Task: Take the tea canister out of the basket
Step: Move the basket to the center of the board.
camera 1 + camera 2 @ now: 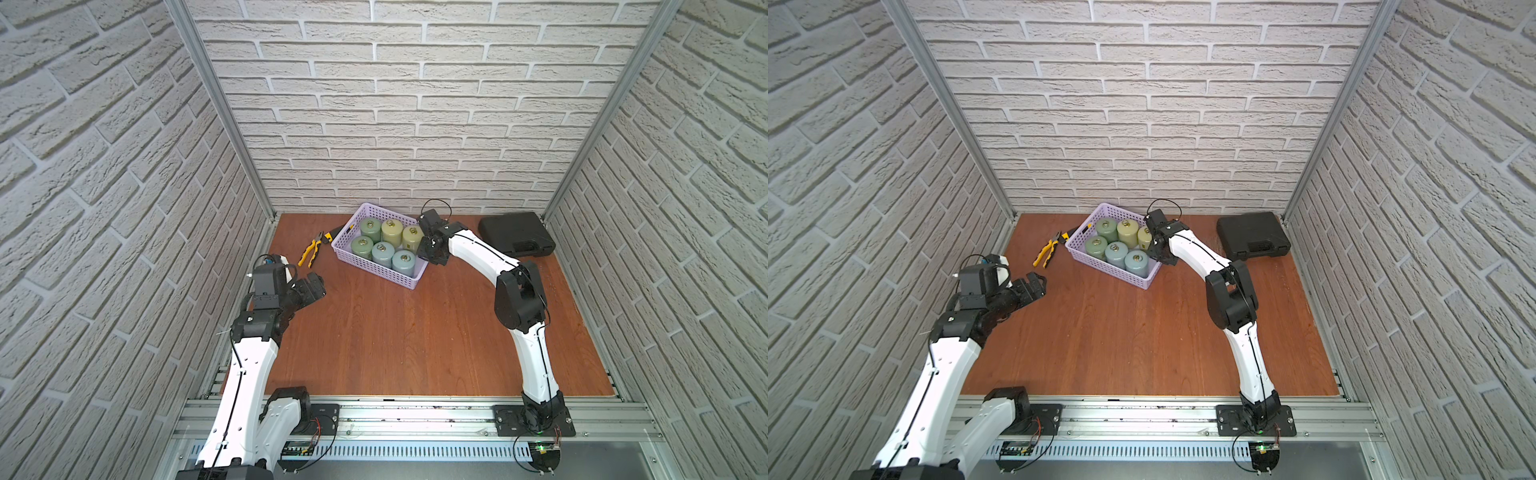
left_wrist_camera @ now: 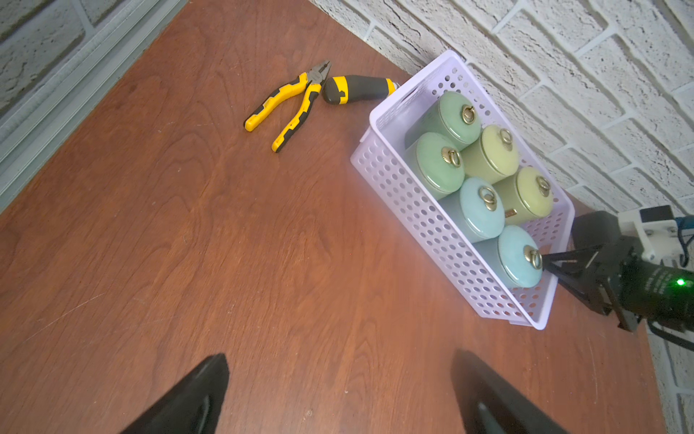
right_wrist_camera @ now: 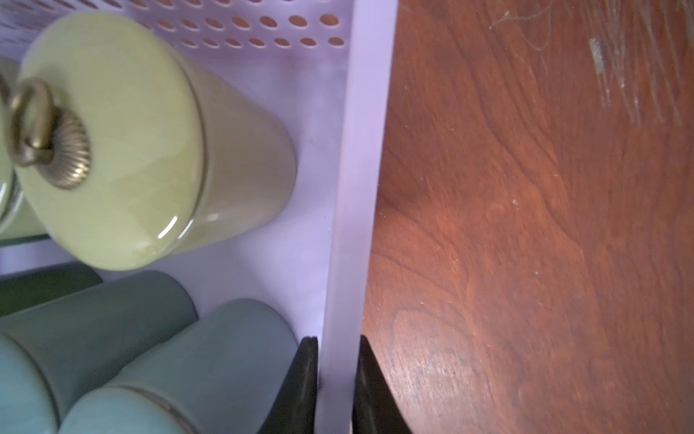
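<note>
The lavender basket stands at the back of the wooden table and holds several upright tea canisters with brass ring knobs. They are green, yellow-green and blue. My right gripper is shut on the basket's right end wall. One finger is inside next to a blue tea canister, the other is outside over the table. A yellow-green canister stands further along that wall. My left gripper hangs open and empty over bare table, left of the basket.
Yellow-handled pliers and a yellow-black screwdriver handle lie just left of the basket. A black hard case sits in the back right corner. Brick walls close in the back and both sides.
</note>
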`<state>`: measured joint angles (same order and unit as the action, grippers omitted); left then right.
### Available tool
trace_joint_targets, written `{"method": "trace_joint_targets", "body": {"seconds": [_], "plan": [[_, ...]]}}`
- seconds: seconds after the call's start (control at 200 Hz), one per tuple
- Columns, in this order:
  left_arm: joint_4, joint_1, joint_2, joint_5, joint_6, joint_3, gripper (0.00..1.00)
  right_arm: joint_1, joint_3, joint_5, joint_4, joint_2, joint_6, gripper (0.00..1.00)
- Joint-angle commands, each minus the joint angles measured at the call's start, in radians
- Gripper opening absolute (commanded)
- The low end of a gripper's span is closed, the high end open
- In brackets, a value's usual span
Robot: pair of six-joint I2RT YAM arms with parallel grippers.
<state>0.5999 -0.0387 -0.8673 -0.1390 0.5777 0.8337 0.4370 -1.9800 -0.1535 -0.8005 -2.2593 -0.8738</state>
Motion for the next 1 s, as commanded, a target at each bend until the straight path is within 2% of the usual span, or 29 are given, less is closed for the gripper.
{"method": "trace_joint_targets", "body": {"seconds": [0.0, 0.225, 0.465, 0.705, 0.995], "plan": [[0.007, 0.003, 0.001, 0.015, -0.037, 0.020, 0.98, -0.004, 0.021, -0.008, -0.066, 0.038, 0.076, 0.11], [0.044, 0.003, -0.049, 0.038, -0.122, 0.088, 0.98, -0.028, 0.138, 0.007, -0.037, 0.126, 0.126, 0.07], [0.030, 0.011, -0.090, 0.034, -0.137, 0.115, 0.98, -0.065, 0.304, 0.038, 0.003, 0.231, 0.179, 0.05], [0.014, 0.102, -0.180, 0.067, -0.131, 0.150, 0.98, -0.106, 0.439, 0.074, 0.031, 0.339, 0.262, 0.03], [0.007, 0.207, -0.352, 0.135, -0.107, 0.230, 0.98, -0.147, 0.543, 0.119, 0.036, 0.414, 0.353, 0.02]]}}
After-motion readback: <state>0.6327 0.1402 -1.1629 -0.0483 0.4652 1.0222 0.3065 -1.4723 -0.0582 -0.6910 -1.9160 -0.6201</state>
